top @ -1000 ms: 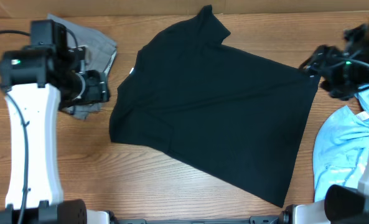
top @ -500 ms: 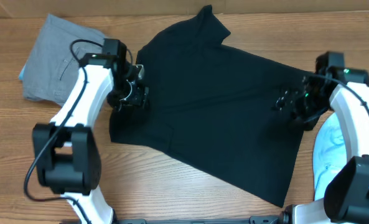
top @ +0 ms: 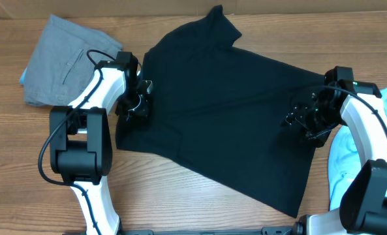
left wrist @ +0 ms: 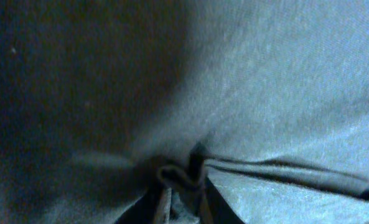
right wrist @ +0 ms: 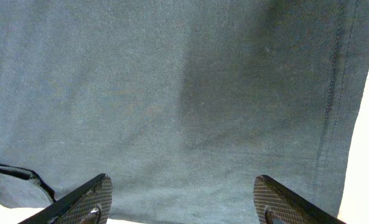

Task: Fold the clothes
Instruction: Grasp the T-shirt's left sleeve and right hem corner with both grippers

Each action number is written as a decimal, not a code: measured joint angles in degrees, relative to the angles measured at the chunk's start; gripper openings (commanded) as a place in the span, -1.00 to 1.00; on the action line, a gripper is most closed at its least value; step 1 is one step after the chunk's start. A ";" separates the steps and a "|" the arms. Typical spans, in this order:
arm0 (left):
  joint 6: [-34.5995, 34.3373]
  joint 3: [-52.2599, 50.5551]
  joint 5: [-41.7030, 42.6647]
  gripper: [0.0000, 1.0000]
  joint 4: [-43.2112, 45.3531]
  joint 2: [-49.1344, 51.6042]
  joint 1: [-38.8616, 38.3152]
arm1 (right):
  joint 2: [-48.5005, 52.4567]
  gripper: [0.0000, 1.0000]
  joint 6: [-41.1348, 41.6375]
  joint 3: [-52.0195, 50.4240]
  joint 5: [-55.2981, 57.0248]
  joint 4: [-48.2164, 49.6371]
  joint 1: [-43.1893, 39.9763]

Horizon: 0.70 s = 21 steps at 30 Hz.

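The black T-shirt lies spread flat across the middle of the table, with grey trousers at upper left and a light-blue shirt at the right edge. The left gripper presses down at the tee's left edge, pinching a ridge of its cloth. The right gripper hangs over the tee's right part, fingers spread wide.

Work surface: a wooden table — mid-brown, with grain running left to right. A paler tan band borders its far edge. Lighting is even and diffuse.
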 measured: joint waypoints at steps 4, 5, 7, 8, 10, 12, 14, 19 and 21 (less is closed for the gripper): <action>0.33 0.04 0.02 -0.81 -2.62 0.02 0.02 | 0.00 0.52 0.00 0.00 0.00 0.00 0.00; 0.35 0.09 0.00 -0.82 -3.37 0.02 0.02 | 0.00 0.52 -0.02 -0.02 0.00 0.00 0.00; 0.33 0.46 -0.02 -0.85 -4.50 0.02 0.07 | 0.00 0.53 0.00 0.00 0.02 0.00 0.00; 0.31 1.14 -0.02 -0.88 -5.33 0.02 0.07 | 0.00 0.53 -0.02 -0.02 0.13 -0.02 -0.04; 0.15 2.64 -0.04 -0.91 -6.69 0.04 0.07 | 0.00 0.53 0.17 0.00 0.42 -0.02 -0.15; -0.11 4.59 -0.04 -0.91 -7.96 0.04 0.07 | 0.00 0.53 0.63 0.00 0.55 0.04 -0.79; -0.17 6.38 -0.04 -0.92 -8.59 0.04 0.07 | 0.02 0.53 0.90 -0.02 0.68 0.17 -2.25; -1.01 9.16 -0.04 -0.31 -12.17 0.04 0.07 | 0.00 0.53 1.29 -0.02 1.25 -0.98 -6.67; -1.14 9.42 -0.26 -0.29 -12.85 0.07 0.13 | 0.00 0.53 1.31 -0.02 1.33 -1.20 -8.00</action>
